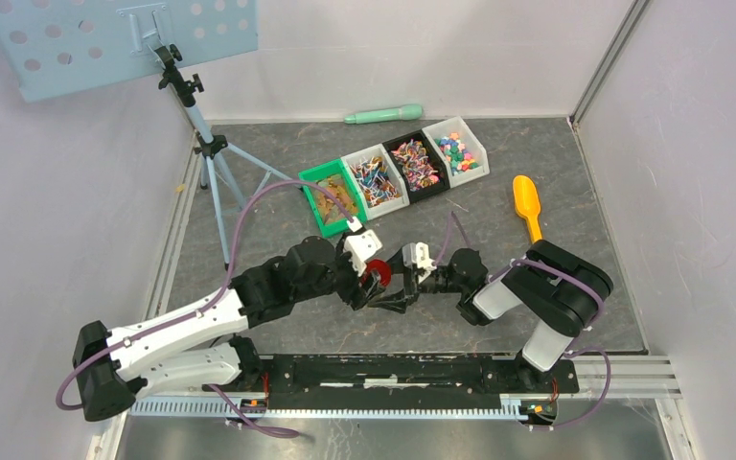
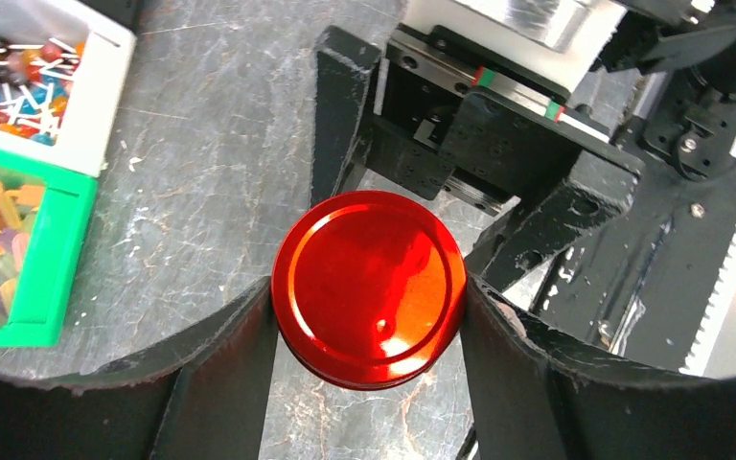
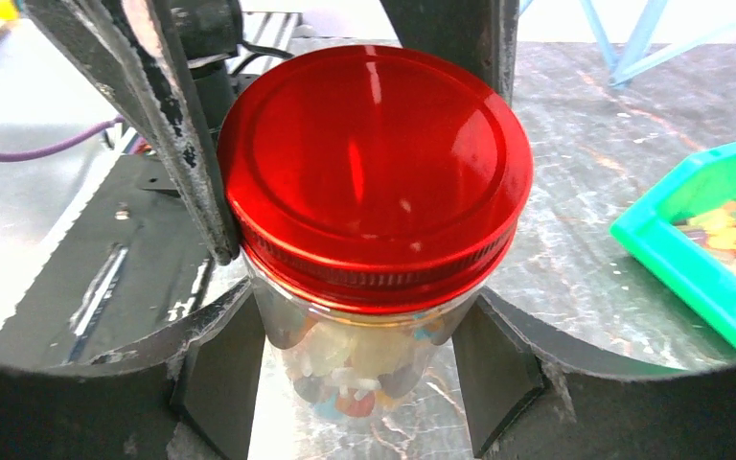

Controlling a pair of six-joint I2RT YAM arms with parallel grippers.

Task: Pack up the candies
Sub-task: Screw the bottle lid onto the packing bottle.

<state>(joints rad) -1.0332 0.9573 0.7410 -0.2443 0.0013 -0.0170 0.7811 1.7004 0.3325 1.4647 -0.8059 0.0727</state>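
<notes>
- The left jaws stand partly open, one on each side of the red lid [image 2: 369, 283]. Both touch its rim and seem to grip it.
- The right jaws, also partly open, clasp the clear jar [image 3: 364, 350] by its wall, just under the lid.
- The lid sits on the jar's mouth, and the jar is held upright above the desk [image 1: 556, 153], between the two pairs of jaws.
- Some candies [image 3: 345, 379] lie inside the jar, between the right jaws; their colours are blurred through the plastic.
- More candies [image 1: 416, 163] fill four bins in a row on the far side of the left jaws. The green bin [image 1: 318, 199] is nearest them, then a white bin [image 1: 391, 182], a black bin [image 1: 433, 165] and a second white bin [image 1: 471, 144].
- A yellow scoop [image 1: 527, 203] lies on the desk beyond the right jaws, well apart from the jar.
</notes>
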